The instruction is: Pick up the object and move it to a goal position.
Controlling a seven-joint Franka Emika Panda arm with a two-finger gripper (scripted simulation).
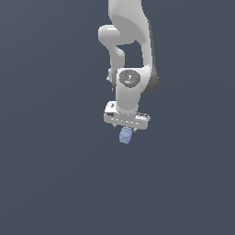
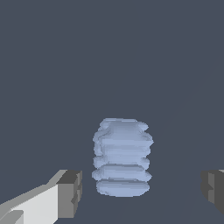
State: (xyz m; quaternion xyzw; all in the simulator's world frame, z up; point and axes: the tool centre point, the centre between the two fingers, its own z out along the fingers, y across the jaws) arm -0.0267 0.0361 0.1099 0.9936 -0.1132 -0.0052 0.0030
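Gripper [image 2: 140, 192] is spread wide w/ grey pads either side of the light-blue ribbed object [image 2: 122, 157], not touching it, so it looks lined up to close; in ext. view object [image 1: 125, 136] sits center frame, just under the white hand.

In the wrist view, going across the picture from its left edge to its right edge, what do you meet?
Grey-tipped white finger of the end effector → small light-blue ridged barrel-like cylinder → second dark grey fingertip at the edge. Gaps show on both sides of the cylinder.
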